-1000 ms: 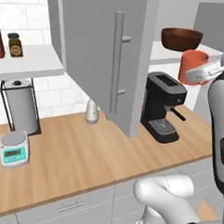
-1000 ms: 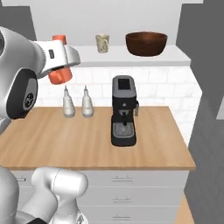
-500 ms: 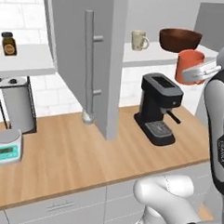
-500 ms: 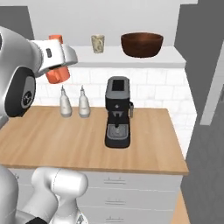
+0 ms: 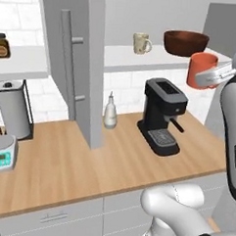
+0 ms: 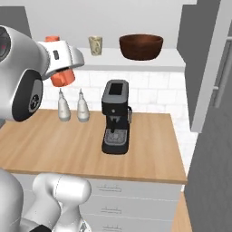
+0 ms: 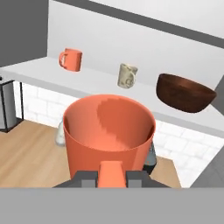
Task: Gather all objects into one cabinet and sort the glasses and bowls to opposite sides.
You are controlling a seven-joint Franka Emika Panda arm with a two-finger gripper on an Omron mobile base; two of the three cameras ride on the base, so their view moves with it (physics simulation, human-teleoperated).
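The gripper (image 7: 112,174) was clamped on the orange-red cup (image 5: 201,70), held in the air just in front of the white shelf (image 5: 142,61) bearing the cream mug (image 5: 141,43) and brown bowl (image 5: 185,43). The cup looked light, rigid and perhaps slippery. It seemed pinched by the handle, though the fingertips were hard to make out.

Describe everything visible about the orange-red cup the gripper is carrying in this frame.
The orange-red cup is a plain, matte cylinder, slightly tapered toward the base; the handle at its near side sits in the shut gripper. It is upright, mouth open and empty inside. It hangs in the air above the wooden counter, level with the white shelf and clear of it. The cream mug and dark brown bowl stand on that shelf beyond it; neither touches the cup.
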